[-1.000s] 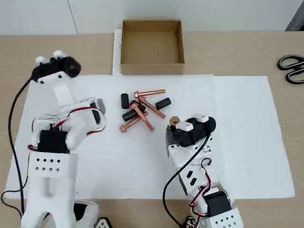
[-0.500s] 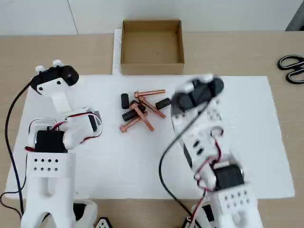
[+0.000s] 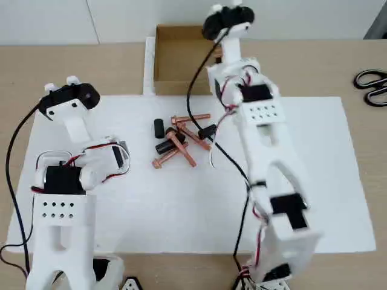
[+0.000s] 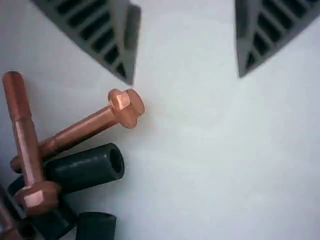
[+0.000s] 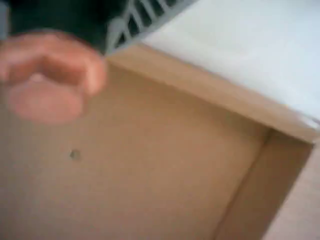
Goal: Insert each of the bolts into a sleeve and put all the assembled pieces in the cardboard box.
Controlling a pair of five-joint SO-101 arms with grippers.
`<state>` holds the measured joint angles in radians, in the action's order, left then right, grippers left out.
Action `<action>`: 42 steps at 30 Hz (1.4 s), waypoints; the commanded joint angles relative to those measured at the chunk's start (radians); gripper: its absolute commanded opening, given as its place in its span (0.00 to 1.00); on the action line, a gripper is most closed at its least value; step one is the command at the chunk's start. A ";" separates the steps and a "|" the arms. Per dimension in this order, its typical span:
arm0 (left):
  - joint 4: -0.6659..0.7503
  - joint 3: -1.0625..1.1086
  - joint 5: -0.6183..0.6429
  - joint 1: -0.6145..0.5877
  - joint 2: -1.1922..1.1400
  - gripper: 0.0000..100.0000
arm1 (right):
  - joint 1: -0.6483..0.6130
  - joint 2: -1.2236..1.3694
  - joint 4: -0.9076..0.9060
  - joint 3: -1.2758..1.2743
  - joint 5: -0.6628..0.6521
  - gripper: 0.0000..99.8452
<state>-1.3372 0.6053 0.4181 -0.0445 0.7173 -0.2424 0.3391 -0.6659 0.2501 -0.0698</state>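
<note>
Scissors (image 3: 370, 86) at the far right edge of the table (image 3: 314, 66), well apart from the work. White sheet (image 3: 314, 157) covers mid-table. A white strip (image 3: 149, 66) lies along the left wall of the box (image 3: 181, 60). Right arm stretches across the sheet to the box and hides the box's right wall in the high view. Its black cable (image 3: 188, 93) hangs past the right side of the heap.

Right gripper (image 3: 225, 23) over the box, clamped on a sleeve with a bolt (image 5: 47, 75) in it. Copper head hangs above the box floor, close to one wall. Dark sleeve just above the head.

Loose bolts (image 3: 181, 142) and sleeves (image 3: 169, 147) heaped mid-sheet, crossing and touching. Left gripper (image 4: 186, 75) just left of the heap, fingers apart over bare sheet. Nearest bolt (image 4: 80, 129) has its head just beside one fingertip (image 4: 127, 70), outside the gap. One sleeve (image 4: 82, 167) rests against that bolt's shank, open end toward the bare sheet.
</note>
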 commanded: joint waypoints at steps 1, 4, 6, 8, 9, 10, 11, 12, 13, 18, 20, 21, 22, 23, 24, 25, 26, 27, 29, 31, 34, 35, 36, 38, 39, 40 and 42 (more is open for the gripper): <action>0.000 -0.041 -0.006 -0.006 0.006 0.13 | -0.007 0.189 0.031 0.279 -0.002 0.00; -0.002 -0.041 -0.006 -0.006 0.006 0.13 | -0.010 0.332 0.031 0.430 -0.002 0.00; -0.002 -0.041 -0.006 -0.006 0.006 0.13 | -0.012 0.409 0.024 0.520 -0.002 0.00; -0.002 -0.041 -0.006 -0.006 0.006 0.13 | -0.012 0.472 0.024 0.595 -0.002 0.00; -0.002 -0.038 -0.006 -0.006 0.006 0.13 | -0.012 0.501 0.024 0.628 -0.002 0.00; 0.002 -0.030 -0.006 -0.006 0.006 0.13 | -0.012 0.524 0.024 0.657 -0.002 0.00; 0.003 -0.021 -0.006 -0.006 0.006 0.13 | -0.012 0.544 0.024 0.675 -0.002 0.00; 0.003 -0.013 -0.006 -0.006 0.006 0.13 | -0.012 0.561 0.024 0.690 -0.002 0.00; 0.003 -0.005 -0.006 -0.006 0.006 0.13 | -0.012 0.578 0.024 0.703 -0.003 0.00; 0.003 0.001 -0.006 -0.006 0.006 0.13 | -0.013 0.630 0.024 0.750 -0.003 0.00; 0.003 -0.001 -0.006 -0.006 0.006 0.13 | -0.012 0.628 0.019 0.763 -0.003 0.00; 0.003 -0.001 -0.006 -0.006 0.006 0.13 | -0.012 0.619 -0.001 0.773 -0.003 0.00; 0.003 0.001 -0.006 -0.006 0.006 0.13 | -0.013 0.605 -0.030 0.792 -0.002 0.00; 0.003 0.001 -0.006 -0.006 0.006 0.13 | -0.015 0.585 -0.068 0.813 -0.002 0.00; 0.003 0.001 -0.006 -0.006 0.006 0.13 | -0.019 0.572 -0.093 0.827 -0.002 0.00; 0.003 0.001 -0.006 -0.006 0.006 0.13 | -0.024 0.559 -0.114 0.841 -0.002 0.00; 0.003 0.001 -0.006 -0.005 0.006 0.13 | -0.025 0.547 -0.127 0.850 -0.002 0.00; 0.003 0.001 -0.006 -0.005 0.006 0.13 | -0.028 0.538 -0.130 0.856 -0.002 0.00; 0.003 0.001 -0.006 -0.005 0.006 0.13 | -0.030 0.532 -0.128 0.868 -0.002 0.00; 0.003 0.001 -0.006 -0.005 0.006 0.13 | -0.030 0.533 -0.128 0.891 -0.002 0.00; 0.003 0.002 -0.006 -0.005 0.006 0.13 | -0.028 0.535 -0.122 0.904 0.000 0.00; 0.003 0.002 -0.006 -0.003 0.006 0.13 | -0.028 0.535 -0.102 0.904 0.000 0.00; 0.003 0.002 -0.006 -0.003 0.006 0.13 | -0.025 0.536 -0.074 0.899 0.000 0.00; 0.003 0.002 -0.006 -0.003 0.006 0.13 | -0.024 0.547 -0.016 0.896 0.000 0.00; 0.003 0.002 -0.006 -0.003 0.006 0.13 | -0.024 0.561 0.010 0.898 0.000 0.00; 0.003 0.002 -0.006 -0.003 0.006 0.13 | -0.024 0.578 0.035 0.901 0.000 0.00; 0.003 0.002 -0.006 -0.003 0.005 0.13 | -0.024 0.616 0.074 0.901 0.000 0.00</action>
<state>-1.3372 0.6099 0.4181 -0.0445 0.7173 -0.2685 0.9835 -0.6659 1.0833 -0.0698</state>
